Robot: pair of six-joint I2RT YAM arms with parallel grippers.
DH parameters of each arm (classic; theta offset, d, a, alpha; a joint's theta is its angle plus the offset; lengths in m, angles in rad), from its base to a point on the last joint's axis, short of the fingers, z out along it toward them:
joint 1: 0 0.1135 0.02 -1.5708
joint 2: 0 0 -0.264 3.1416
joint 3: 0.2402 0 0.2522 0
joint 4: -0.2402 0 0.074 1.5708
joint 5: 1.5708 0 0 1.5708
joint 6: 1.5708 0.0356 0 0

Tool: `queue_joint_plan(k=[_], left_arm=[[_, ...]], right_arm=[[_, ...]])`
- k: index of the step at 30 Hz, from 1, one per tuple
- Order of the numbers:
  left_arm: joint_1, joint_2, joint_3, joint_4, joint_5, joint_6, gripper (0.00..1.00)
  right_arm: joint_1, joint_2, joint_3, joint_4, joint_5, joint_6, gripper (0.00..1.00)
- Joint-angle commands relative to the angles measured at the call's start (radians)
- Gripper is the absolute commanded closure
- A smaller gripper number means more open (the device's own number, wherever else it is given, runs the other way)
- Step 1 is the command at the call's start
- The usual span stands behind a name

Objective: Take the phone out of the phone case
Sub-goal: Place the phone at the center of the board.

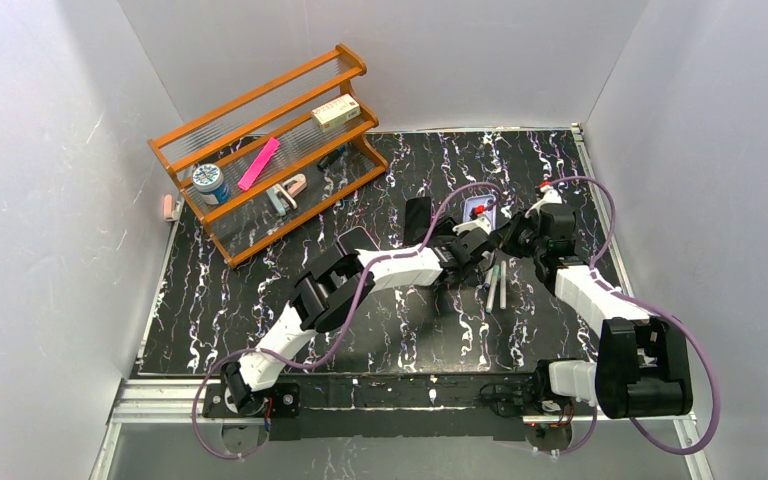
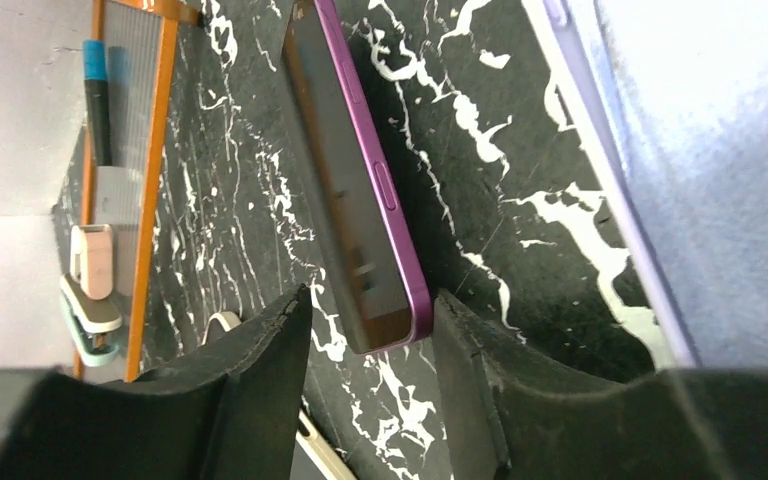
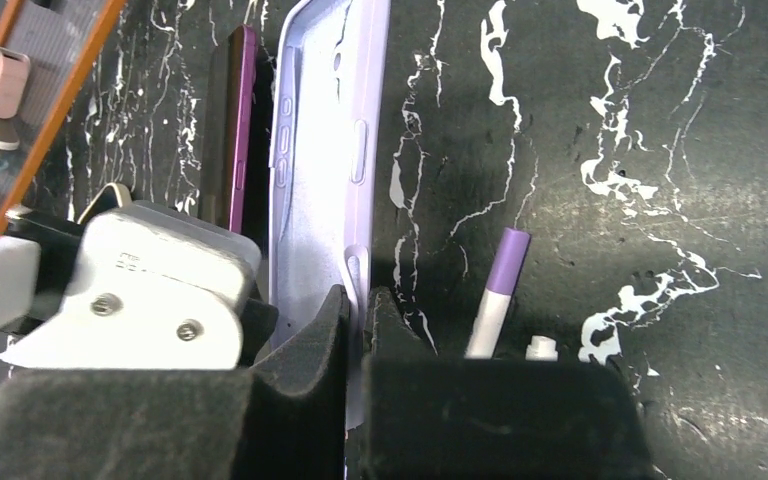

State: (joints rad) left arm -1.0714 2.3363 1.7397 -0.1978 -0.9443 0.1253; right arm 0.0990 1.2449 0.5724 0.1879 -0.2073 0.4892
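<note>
The purple-edged phone lies flat on the black marbled table, outside the case. Its near end sits between the fingertips of my left gripper, which is open, with a clear gap on the left side. The pale lilac phone case stands empty right beside the phone, its hollow side showing. My right gripper is shut on the case's near rim. In the left wrist view the case fills the right side.
An orange rack with small items stands at the back left. Two pens lie on the table just right of the case, one with a purple cap. Grey walls close in both sides and the back.
</note>
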Motion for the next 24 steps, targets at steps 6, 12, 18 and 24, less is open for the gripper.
queue_joint_plan(k=[6, 12, 18, 24], left_arm=[[0.039, -0.049, 0.098, -0.077, 0.154, -0.15, 0.4], [0.095, -0.139, 0.066, -0.117, 0.275, -0.27, 0.19], [0.204, -0.376, -0.13, -0.069, 0.454, -0.403, 0.02], [0.294, -0.642, -0.433, 0.025, 0.449, -0.48, 0.02]], right_arm=[[-0.005, -0.012, 0.062, -0.043, 0.026, -0.054, 0.99], [-0.005, 0.039, 0.124, -0.066, -0.007, -0.087, 0.99], [-0.005, 0.16, 0.235, -0.097, -0.085, -0.119, 0.99], [-0.005, 0.279, 0.311, -0.091, -0.151, -0.112, 0.99]])
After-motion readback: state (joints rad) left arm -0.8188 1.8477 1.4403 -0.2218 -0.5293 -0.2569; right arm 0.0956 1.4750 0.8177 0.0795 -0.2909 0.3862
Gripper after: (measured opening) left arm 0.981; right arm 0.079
